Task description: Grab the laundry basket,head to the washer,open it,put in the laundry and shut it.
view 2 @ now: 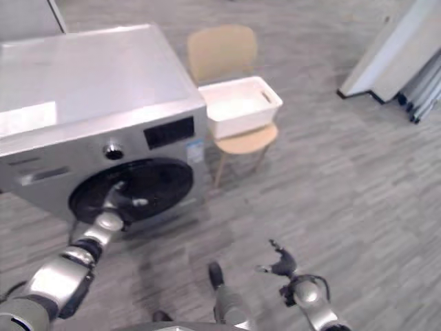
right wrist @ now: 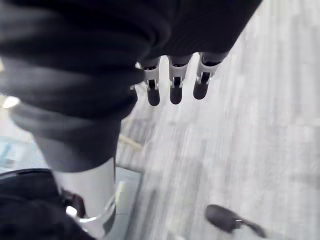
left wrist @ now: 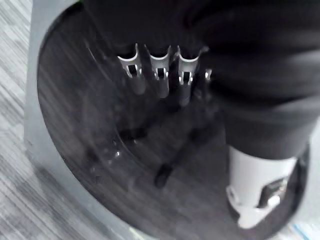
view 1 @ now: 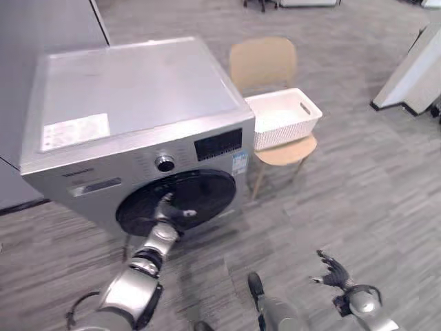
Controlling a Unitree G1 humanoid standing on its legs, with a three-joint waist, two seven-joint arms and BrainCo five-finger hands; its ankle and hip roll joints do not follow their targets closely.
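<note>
Left hand (view 1: 165, 209) fingers straight, just in front of washer (view 1: 138, 110) door (view 1: 180, 200); right hand (view 1: 333, 272) loosely spread over bare floor (view 1: 344, 186).

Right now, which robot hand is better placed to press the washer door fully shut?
The left robot hand. Its straight fingers are just in front of the dark round washer door, which looks shut or nearly so. The right robot hand hangs open over the floor, away from the washing machine.

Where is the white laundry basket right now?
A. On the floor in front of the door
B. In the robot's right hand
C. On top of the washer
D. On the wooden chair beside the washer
D: the white laundry basket sits on the seat of the wooden chair next to the washer, with neither hand on it.
</note>
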